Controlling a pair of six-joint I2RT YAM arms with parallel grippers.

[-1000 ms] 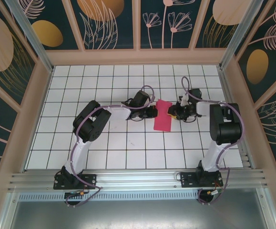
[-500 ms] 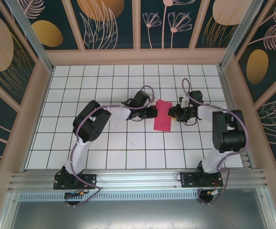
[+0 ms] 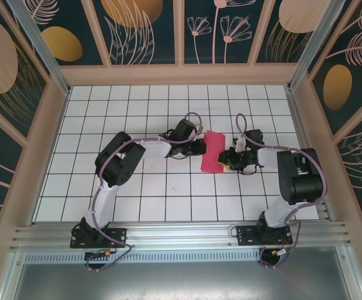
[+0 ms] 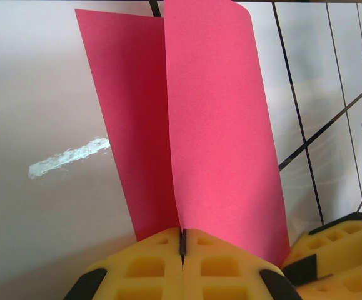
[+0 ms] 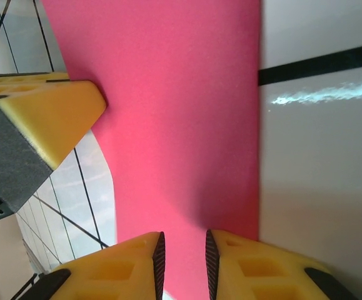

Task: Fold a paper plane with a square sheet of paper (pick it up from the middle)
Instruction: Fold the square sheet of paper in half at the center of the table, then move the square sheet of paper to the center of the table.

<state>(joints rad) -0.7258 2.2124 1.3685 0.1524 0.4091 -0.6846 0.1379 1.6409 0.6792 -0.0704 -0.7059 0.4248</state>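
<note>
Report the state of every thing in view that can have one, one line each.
Magenta-pink thin paper sheet: folded into two layers, pinched at the loose edge by the left claw.
Left claw: shut on the sheet.
Right claw: open a little, jaws slightly apart at the sheet's edge, no clamp on it visible.

white tiled floor (image 3: 168, 187), dark floral wall panels (image 3: 144, 37)

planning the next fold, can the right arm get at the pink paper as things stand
Probably yes: the right end effector sits right at the edge of the pink paper, jaws slightly apart, with nothing in between. The left end effector pinches the other side.
</note>
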